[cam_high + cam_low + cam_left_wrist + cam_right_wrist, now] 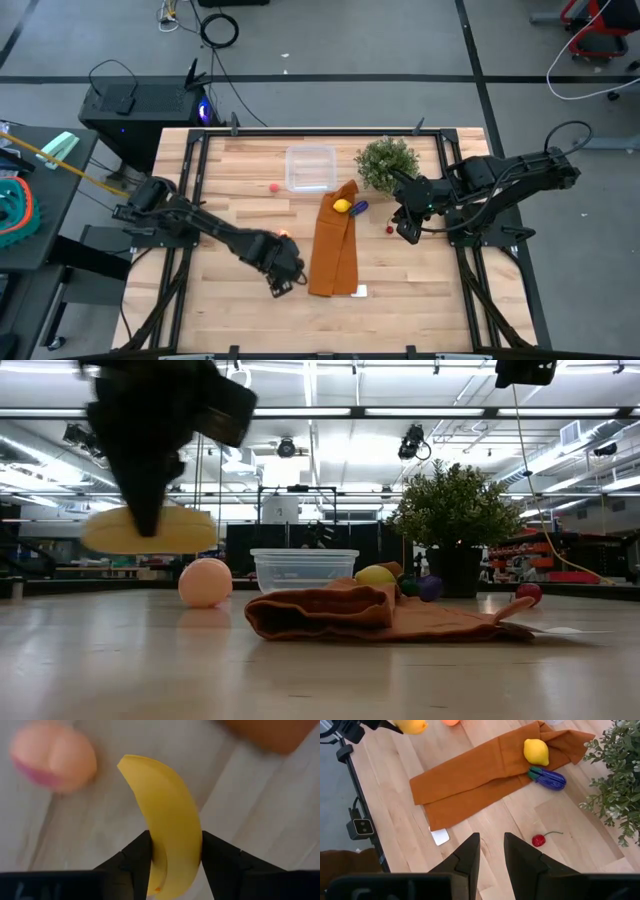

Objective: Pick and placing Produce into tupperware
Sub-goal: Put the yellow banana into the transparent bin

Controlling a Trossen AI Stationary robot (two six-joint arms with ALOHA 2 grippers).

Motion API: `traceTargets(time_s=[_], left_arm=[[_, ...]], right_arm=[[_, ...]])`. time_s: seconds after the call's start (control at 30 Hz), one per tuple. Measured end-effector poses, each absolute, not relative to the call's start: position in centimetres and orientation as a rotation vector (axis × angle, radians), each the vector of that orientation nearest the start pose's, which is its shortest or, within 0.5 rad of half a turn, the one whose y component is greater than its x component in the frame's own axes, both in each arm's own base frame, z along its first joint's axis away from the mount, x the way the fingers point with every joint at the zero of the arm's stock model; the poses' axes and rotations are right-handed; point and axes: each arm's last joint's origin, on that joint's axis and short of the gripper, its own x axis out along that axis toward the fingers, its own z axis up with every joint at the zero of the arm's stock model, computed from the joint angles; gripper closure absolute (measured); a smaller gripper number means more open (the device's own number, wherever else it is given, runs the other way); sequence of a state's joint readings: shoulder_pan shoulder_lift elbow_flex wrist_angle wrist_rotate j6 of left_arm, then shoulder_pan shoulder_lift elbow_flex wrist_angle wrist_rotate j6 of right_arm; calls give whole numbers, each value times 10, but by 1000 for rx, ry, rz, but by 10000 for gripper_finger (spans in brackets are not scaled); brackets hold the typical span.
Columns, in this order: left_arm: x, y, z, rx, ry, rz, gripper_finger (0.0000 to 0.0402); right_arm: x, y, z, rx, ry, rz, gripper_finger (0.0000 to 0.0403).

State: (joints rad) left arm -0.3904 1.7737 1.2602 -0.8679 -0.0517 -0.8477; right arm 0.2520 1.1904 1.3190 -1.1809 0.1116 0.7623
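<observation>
— Wooden slats are making up the table (pixel 230 170), with one orange-brown cloth (pixel 333 250) lying down its middle. What is the left hand (pixel 175 862) doing?

— Pinching one smooth, curved yellow banana (pixel 167 820) above the boards, just beside the cloth's near end.

— And the rest?

— One lemon (pixel 536 751) is lying on the cloth's far end and one purple piece on the wood against its edge; two small red pieces (pixel 538 840) and one pinkish round fruit (pixel 205 582) are sitting on bare wood. One clear tupperware (pixel 310 167) is standing beside the plant (pixel 386 162).

— Right hand (pixel 491 852)?

— Hovering near the plant, fingers slightly spread, holding nothing.
</observation>
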Motion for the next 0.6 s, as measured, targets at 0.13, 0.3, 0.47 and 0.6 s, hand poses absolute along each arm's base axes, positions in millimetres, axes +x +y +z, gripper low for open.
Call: traceTargets(time_s=[0.13,0.3,0.47,0.6], left_arm=[[320,-106,205,-453,1305,293,238],[336,-81,216,-472,1251,237,232],[354,-52,233,-457,1136,220,239],[366,-26,246,-451,1044,224,240]], right_arm=[[200,48,356,497,1020,-267,308],[200,48,356,496,1020,-267,308],[200,48,356,496,1020,-267,308],[200,48,356,496,1020,-267,308]])
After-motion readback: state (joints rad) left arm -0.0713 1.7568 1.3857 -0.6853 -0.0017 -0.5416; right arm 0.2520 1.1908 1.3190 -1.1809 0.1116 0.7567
